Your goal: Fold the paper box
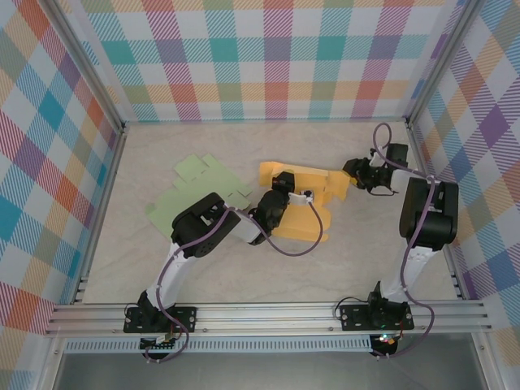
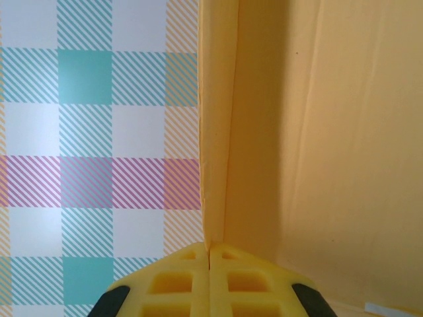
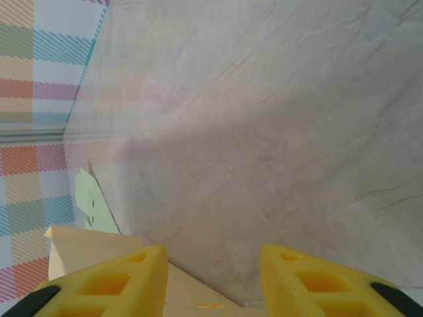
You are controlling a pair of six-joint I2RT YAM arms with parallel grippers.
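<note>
Your left gripper [image 2: 210, 252] is clamped shut on an upright wall of the paper box [image 1: 313, 215], mid-table. Pin that wall firmly. Right gripper [image 3: 211, 259] is half open and empty at the box's right end. Close it on that flap and fold inward slowly.

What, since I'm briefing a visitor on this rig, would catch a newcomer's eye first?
The yellow paper box at mid-table, half folded, pinched at a raised wall by the left gripper, jaws shut. Next, the flat green cutout sheet lying to its left, and the loud plaid walls all round.
</note>
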